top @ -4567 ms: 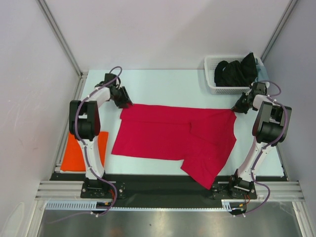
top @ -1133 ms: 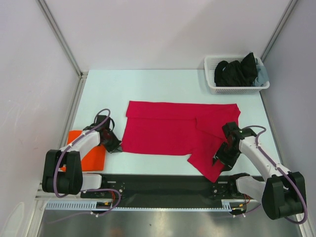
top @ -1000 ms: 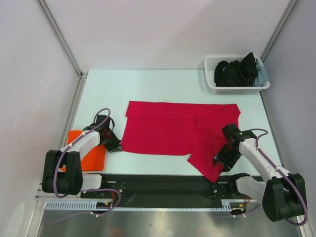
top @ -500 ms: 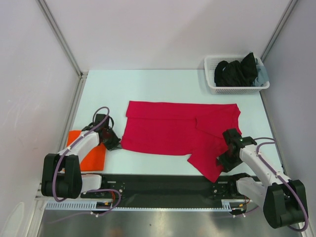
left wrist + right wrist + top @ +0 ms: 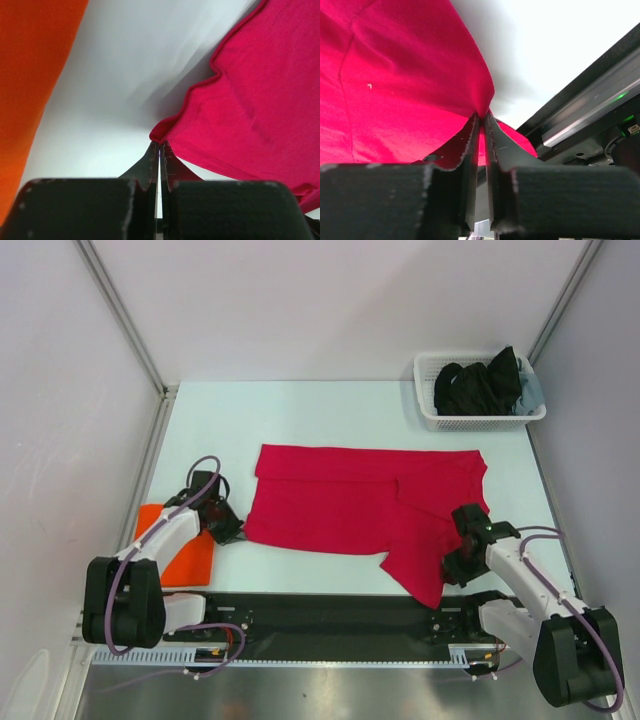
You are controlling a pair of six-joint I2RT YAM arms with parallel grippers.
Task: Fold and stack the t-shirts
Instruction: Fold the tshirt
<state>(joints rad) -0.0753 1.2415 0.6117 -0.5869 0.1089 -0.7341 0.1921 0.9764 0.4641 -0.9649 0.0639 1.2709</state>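
Red t-shirt (image 5: 340, 505): matt cloth

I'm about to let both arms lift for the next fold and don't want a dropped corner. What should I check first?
1. Left gripper shut on the near-left corner of the red t-shirt: ok.
2. Right gripper shut on its near-right flap: ok.
3. Red t-shirt lying flat: not ok, the near-right flap is skewed and reaches past the near edge of the table.
4. Orange t-shirt apart from the red one: ok.
5. Basket clear, at the far-right corner: ok.
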